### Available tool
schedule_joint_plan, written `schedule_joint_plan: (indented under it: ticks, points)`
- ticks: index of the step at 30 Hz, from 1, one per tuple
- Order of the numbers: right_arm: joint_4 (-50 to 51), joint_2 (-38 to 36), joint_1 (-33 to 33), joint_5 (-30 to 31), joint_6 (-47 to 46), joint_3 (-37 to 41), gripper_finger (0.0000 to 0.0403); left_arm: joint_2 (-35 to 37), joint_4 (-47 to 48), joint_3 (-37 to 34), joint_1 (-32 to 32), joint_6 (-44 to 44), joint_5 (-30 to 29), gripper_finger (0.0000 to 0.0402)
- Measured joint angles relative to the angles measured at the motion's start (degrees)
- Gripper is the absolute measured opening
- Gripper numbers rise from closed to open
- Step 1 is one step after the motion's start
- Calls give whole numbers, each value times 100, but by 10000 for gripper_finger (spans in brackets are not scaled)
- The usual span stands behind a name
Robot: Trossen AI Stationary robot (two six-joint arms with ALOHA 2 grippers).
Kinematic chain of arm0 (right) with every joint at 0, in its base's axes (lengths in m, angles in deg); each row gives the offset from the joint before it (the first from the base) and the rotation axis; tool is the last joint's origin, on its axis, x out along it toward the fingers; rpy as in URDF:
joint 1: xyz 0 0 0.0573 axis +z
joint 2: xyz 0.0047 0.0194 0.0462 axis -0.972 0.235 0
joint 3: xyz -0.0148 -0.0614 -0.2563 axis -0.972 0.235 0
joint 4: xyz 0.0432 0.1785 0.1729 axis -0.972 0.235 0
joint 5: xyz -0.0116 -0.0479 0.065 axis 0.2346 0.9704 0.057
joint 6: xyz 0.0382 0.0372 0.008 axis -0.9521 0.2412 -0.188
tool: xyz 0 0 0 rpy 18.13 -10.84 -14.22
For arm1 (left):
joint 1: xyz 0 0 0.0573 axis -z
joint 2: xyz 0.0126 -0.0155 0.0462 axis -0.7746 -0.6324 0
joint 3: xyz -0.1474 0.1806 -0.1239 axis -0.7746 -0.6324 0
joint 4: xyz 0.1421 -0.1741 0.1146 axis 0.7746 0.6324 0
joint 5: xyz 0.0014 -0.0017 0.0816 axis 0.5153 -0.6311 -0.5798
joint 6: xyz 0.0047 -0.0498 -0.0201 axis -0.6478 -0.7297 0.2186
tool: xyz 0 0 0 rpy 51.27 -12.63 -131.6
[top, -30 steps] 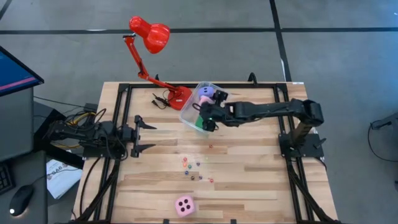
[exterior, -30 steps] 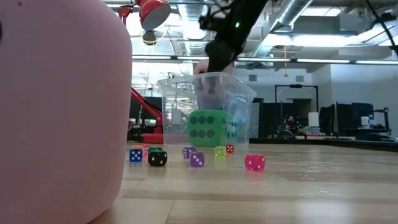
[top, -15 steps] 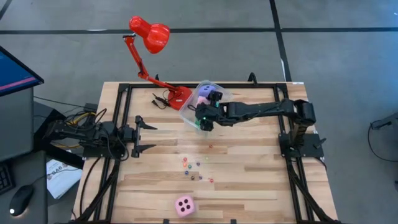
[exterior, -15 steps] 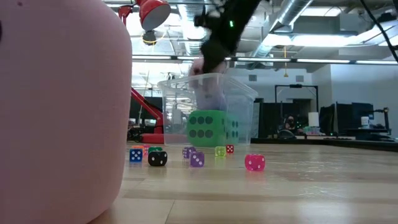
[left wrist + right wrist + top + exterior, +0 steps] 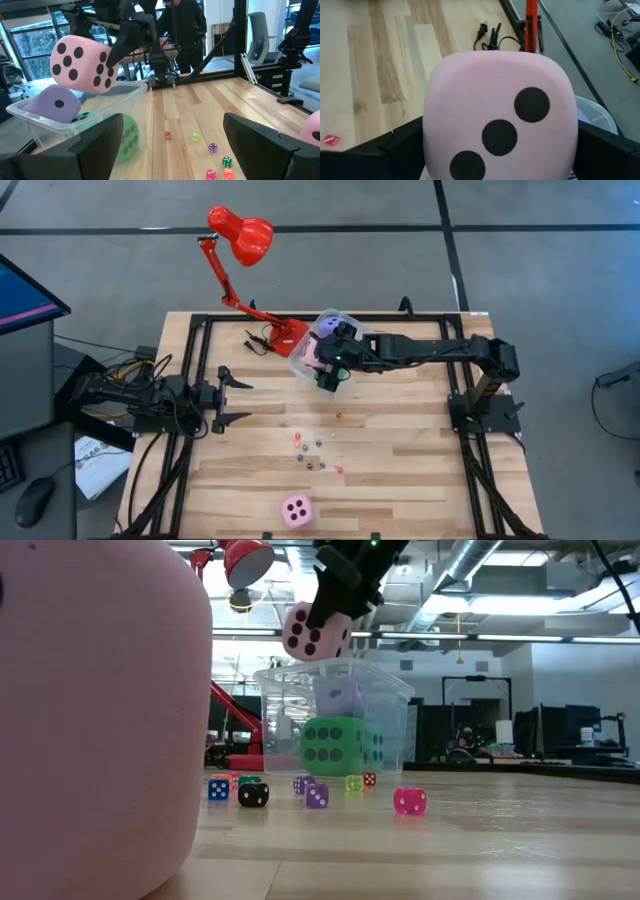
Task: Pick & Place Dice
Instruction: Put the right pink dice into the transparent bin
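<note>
My right gripper (image 5: pixel 331 364) is shut on a pink die (image 5: pixel 316 632) just above the rim of the clear tub (image 5: pixel 322 338) at the table's far middle. Inside the tub lie a purple die (image 5: pixel 52 104) and a green die (image 5: pixel 333 747). A second pink die (image 5: pixel 296 509) rests on the table by the near edge. Several tiny dice (image 5: pixel 315 450) lie scattered mid-table. My left gripper (image 5: pixel 228 395) waits open at the table's left side. My right gripper pinches the pink die between its two fingers (image 5: pixel 395 150), one on each of two opposite sides (image 5: pixel 432 145). The fingers slant down from the table's right. The die is tilted and lifted clear, above the tub's rim (image 5: pixel 330 665).
A red desk lamp (image 5: pixel 243 238) stands with its base (image 5: pixel 287 332) just left of the tub, a black plug beside it. A dark frame (image 5: pixel 195 330) runs along the table's edges. A person (image 5: pixel 182 25) stands beyond the table in the left wrist view.
My right gripper has risen from the tub's mouth, carrying the pink die with it. The die was only partly above the tub's rim before; it is now clear above the rim. The green and purple dice stay in the tub.
</note>
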Motion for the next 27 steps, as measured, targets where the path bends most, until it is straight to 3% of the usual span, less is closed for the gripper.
schedule_joint_plan:
  ticks: [27]
  points:
    - [-73,0,-139,0,130,0,383,0,3,0,-1,1,0,333]
